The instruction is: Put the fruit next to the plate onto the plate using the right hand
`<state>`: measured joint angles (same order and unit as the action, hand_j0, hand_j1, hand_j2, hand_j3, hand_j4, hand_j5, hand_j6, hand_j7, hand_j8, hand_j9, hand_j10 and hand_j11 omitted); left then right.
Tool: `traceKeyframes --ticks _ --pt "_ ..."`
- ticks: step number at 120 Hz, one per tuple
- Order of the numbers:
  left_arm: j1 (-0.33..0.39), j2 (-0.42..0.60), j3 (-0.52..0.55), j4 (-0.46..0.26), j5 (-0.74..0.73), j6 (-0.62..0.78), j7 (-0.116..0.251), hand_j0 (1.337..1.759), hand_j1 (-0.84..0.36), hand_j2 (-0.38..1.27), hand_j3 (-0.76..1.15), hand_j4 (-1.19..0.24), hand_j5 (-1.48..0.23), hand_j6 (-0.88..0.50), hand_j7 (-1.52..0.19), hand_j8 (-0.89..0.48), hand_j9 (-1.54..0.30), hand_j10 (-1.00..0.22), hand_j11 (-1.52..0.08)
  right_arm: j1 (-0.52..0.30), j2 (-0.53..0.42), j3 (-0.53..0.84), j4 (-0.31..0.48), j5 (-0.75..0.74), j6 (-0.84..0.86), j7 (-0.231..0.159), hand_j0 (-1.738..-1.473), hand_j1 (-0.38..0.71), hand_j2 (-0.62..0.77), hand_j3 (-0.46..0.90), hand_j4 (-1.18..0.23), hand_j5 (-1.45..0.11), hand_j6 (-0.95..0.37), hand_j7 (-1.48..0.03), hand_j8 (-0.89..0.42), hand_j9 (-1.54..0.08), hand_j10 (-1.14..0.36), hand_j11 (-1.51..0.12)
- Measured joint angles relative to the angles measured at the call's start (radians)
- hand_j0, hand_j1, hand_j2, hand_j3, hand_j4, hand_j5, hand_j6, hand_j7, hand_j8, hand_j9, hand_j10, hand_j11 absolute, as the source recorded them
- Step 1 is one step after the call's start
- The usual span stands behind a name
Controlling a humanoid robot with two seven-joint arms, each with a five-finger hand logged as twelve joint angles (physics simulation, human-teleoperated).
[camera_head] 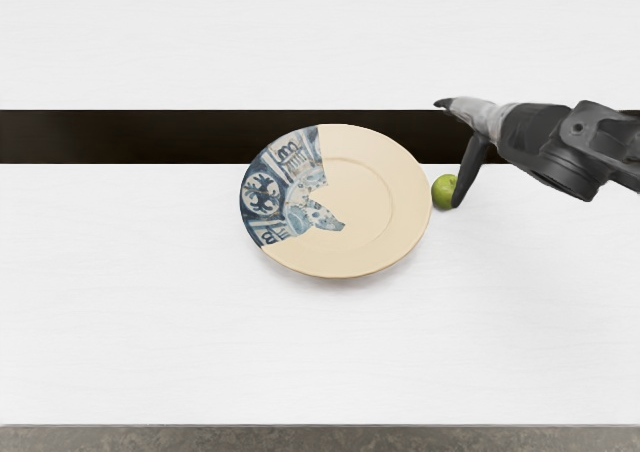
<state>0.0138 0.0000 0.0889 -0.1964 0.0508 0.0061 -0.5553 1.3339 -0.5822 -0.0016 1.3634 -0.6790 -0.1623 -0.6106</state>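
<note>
A small green fruit (443,190) lies on the white table just off the right rim of the plate (380,207), a cream dish with a blue-and-white pattern on its left part. My right hand (466,152) comes in from the right edge and hovers over the fruit. One dark finger (466,177) reaches down along the fruit's right side and touches or nearly touches it; another finger (452,104) points left above it. The fingers are spread and hold nothing. The left arm does not show.
A dark gap (120,137) runs across the table behind the plate, between two white surfaces. The table's front edge (320,427) lies near the bottom of the view.
</note>
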Motion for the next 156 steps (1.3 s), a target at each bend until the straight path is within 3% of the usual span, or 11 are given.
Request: traceKeyframes --ticks 34,57,79,156 --pt "0.0 0.0 0.0 0.0 0.0 0.0 0.0 1.658 0.34 0.0 0.0 -0.01 -0.01 -0.01 -0.01 -0.01 -0.01 -0.01 -0.01 0.093 0.037 -0.243 0.104 0.002 -0.298 0.0 -1.658 -0.26 -0.01 0.0 -0.07 -0.09 -0.08 -0.09 -0.07 -0.09 -0.07 -0.09" --pt "0.0 0.0 0.0 0.0 0.0 0.0 0.0 1.658 0.34 0.0 0.0 -0.01 -0.01 -0.01 -0.01 -0.01 -0.01 -0.01 -0.01 0.1 0.13 -0.341 0.08 0.004 -0.412 0.0 -1.658 -0.24 -0.02 0.0 -0.09 -0.12 -0.09 -0.12 -0.09 -0.12 -0.09 -0.12" --pt "0.0 0.0 0.0 0.0 0.0 0.0 0.0 1.658 0.34 0.0 0.0 -0.01 -0.01 -0.01 -0.01 -0.01 -0.01 -0.01 -0.01 0.084 0.165 -0.392 0.061 0.006 -0.442 0.0 -1.658 -0.23 -0.02 0.0 -0.1 -0.13 -0.1 -0.13 -0.1 -0.13 -0.1 -0.13" --pt "0.0 0.0 0.0 0.0 0.0 0.0 0.0 1.658 0.34 0.0 0.0 -0.01 -0.01 -0.01 -0.01 -0.01 -0.01 -0.01 -0.01 0.077 0.178 -0.425 0.027 0.042 -0.449 0.0 -1.658 0.02 -0.06 0.0 -0.31 -0.41 -0.31 -0.41 -0.31 -0.41 -0.31 -0.41"
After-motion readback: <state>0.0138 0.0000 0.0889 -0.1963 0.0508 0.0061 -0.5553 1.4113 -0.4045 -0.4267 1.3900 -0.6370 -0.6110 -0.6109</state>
